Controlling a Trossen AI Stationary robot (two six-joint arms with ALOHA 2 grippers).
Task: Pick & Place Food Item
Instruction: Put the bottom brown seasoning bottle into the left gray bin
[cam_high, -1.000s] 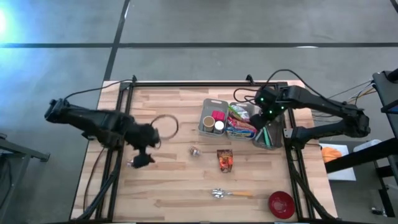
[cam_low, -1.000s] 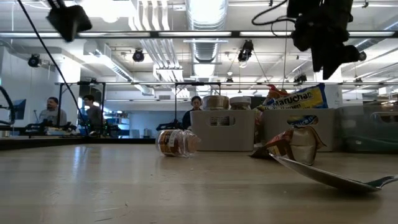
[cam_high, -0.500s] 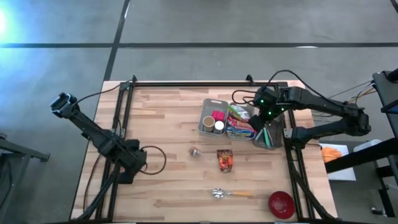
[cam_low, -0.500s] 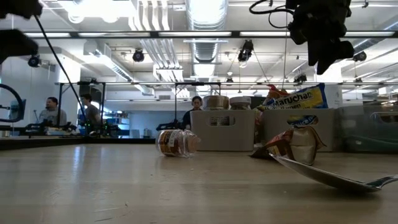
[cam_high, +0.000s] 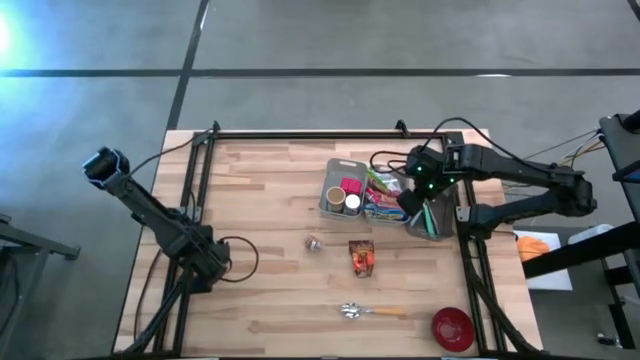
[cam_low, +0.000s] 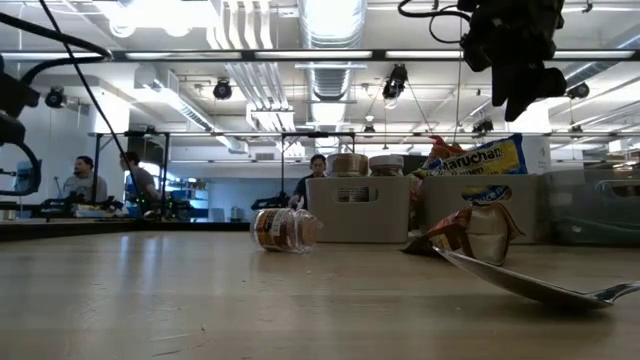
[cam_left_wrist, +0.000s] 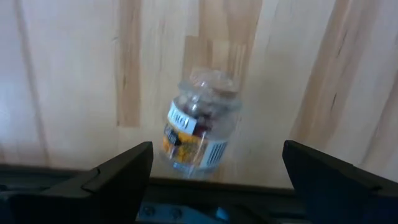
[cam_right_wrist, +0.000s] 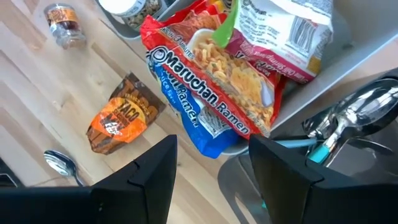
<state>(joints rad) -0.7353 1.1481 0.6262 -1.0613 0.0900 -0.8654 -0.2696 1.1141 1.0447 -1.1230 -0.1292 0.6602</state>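
the left arm has come down at the left edge, over a small jar (cam_high: 314, 243) lying on its side on the wooden table (cam_high: 270, 300), so the pick now appears to fall to the left arm. the left gripper (cam_left_wrist: 214, 171) stands wide open and empty. the right gripper (cam_right_wrist: 211, 171) hovers over the grey bins (cam_high: 342, 190), jaws roughly half open, holding nothing, above the ramen packet (cam_right_wrist: 214, 87). the taco packet (cam_high: 361, 257) lies in front of the bins.
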